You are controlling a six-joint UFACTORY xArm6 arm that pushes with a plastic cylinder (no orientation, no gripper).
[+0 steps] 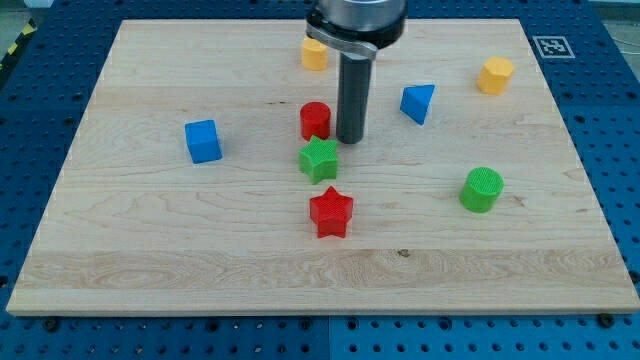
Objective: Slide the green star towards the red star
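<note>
While my tip (349,140) stands just above and right of the green star (318,160), beside the red cylinder (316,120), the red star (331,212) lies close below on the wooden board (150,250). Bare board surrounds both stars. No gripper fitted.

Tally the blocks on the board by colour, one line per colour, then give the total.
Red: 2, the red cylinder and the red star
Green: 2, the green star and the green cylinder
Blue: 2, the blue cube and the blue triangle
Yellow: 2, one behind the rod, one at the view's right
Total: 8
</note>
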